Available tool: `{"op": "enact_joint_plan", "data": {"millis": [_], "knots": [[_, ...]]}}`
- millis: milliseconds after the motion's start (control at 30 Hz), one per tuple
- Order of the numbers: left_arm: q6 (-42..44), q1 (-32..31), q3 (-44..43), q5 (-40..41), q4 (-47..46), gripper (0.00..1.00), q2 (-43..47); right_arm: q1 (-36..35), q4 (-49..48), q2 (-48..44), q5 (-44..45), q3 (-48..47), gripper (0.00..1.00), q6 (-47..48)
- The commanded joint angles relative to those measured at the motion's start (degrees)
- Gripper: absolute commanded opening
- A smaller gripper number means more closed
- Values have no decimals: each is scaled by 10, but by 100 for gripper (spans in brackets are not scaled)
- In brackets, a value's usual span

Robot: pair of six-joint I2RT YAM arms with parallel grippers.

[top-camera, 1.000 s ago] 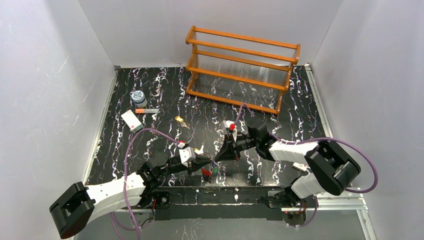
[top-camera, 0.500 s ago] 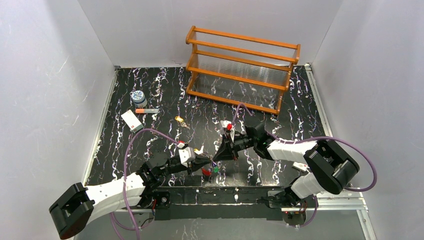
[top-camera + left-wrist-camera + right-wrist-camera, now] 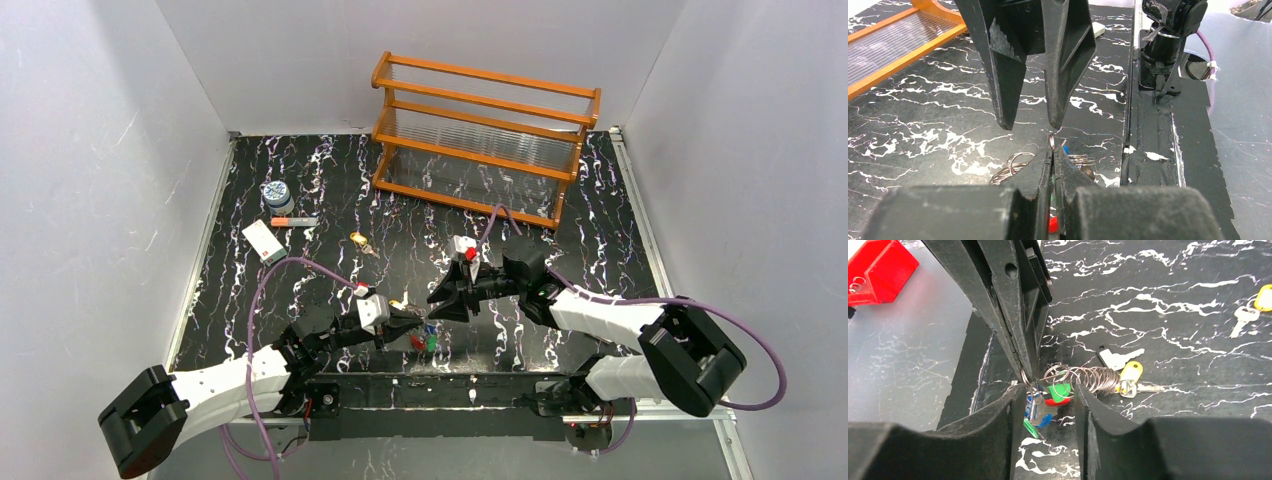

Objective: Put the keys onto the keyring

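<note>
Our left gripper [image 3: 1052, 150] has its jaws pressed tight together, and they pinch the thin keyring [image 3: 1052, 139] right at their tips. Green, blue and red keys [image 3: 1058, 391] hang in a bunch just under those tips. Our right gripper [image 3: 1030, 124] has its jaws spread apart and holds nothing. The keyring sits just in front of that gap, close to one finger's tip. A yellow key [image 3: 1131, 372] lies on the table [image 3: 1173, 330] past the right jaws, beside a coil of loose rings [image 3: 1093, 377]

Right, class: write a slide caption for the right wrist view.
Shut left jaws pinch the keyring, coloured keys clustered beneath, framed by open right jaws.
</note>
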State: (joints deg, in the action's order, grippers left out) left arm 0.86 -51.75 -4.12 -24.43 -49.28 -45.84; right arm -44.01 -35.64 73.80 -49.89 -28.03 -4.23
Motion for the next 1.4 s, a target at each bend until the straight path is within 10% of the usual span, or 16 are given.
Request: {"op": "enact_joint_plan", "data": {"millis": [0,500,1233,1367], "knots": [[1,-2,1,-5,-24,0,14,-3,-32,-16,4,5,52,9],[-4,-2,10,3,-24,0,28,-8,-95,42,-77,-11,46,-20],[-4,-2,1,9,-24,0,2,-13,-105,45,-68,-8,1,-32],[-5,-2,-3,14,-24,16,-2,-13,-47,29,-50,-12,1,3]]}}
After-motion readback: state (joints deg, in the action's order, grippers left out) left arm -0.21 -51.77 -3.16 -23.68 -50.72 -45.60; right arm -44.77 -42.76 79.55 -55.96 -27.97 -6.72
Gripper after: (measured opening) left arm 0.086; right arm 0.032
